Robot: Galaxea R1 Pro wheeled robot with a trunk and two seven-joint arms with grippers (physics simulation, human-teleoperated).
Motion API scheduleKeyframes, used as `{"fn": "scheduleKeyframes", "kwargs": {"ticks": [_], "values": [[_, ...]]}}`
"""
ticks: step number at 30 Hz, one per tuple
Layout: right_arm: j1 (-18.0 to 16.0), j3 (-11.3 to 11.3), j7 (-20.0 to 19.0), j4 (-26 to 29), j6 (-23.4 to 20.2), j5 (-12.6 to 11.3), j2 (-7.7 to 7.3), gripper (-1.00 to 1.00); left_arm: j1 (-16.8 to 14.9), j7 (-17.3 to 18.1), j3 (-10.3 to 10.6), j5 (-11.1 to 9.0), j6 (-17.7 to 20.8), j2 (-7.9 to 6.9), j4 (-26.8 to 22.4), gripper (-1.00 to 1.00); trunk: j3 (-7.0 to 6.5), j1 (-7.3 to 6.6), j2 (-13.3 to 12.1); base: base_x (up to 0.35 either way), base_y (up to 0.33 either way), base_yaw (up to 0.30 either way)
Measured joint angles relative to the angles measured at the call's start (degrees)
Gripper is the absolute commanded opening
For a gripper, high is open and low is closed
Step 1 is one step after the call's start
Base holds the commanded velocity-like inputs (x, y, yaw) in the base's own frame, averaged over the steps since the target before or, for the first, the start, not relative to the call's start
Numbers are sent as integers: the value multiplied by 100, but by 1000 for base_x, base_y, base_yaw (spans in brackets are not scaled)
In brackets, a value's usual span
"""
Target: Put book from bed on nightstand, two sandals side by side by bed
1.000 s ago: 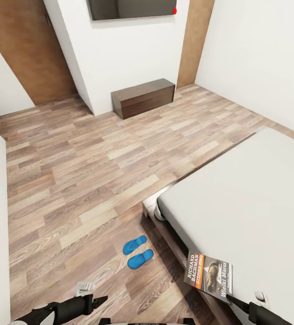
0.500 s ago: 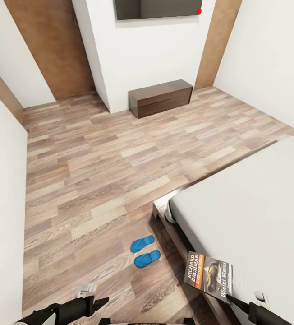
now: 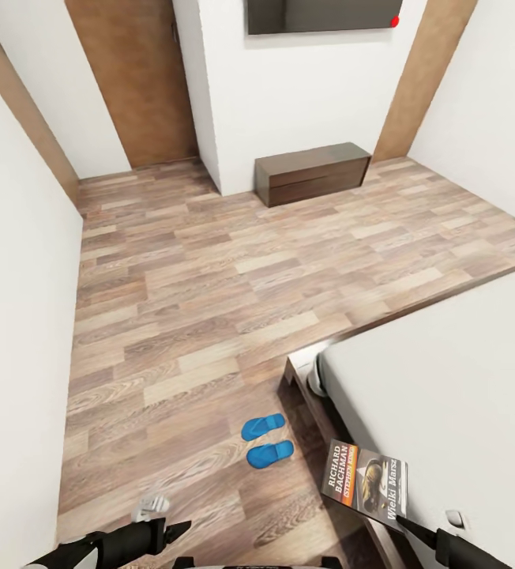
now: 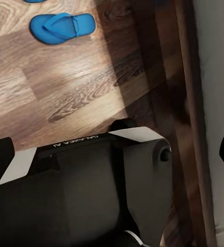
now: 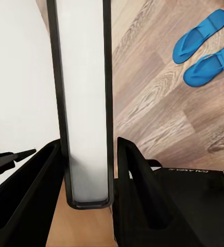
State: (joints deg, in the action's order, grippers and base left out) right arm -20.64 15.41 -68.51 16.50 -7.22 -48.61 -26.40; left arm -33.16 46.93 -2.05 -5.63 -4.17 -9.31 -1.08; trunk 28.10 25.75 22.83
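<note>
- Dark paperback book (image 3: 366, 482), reading "Richard Bachman" above an orange band, is overhanging the bed's (image 3: 463, 379) near left edge.
- Right gripper (image 3: 412, 528) is clamping its near corner; left gripper (image 3: 180, 527), grip unclear, is hovering low.

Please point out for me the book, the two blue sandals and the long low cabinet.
book (image 3: 366, 480): head view, middle of its cover.
farther sandal (image 3: 263, 427): head view, on its sole.
nearer sandal (image 3: 270, 454): head view, on its sole.
long low cabinet (image 3: 314, 174): head view, on its front.
</note>
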Motion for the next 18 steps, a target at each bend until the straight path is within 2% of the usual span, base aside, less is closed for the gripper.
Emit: {"fn": "scheduleKeyframes", "kwargs": {"ticks": [18], "values": [[0,3,0,0,0,2,0,-100,0,2,0,0,3,0,0,100,0,0,0,0,0,232]]}}
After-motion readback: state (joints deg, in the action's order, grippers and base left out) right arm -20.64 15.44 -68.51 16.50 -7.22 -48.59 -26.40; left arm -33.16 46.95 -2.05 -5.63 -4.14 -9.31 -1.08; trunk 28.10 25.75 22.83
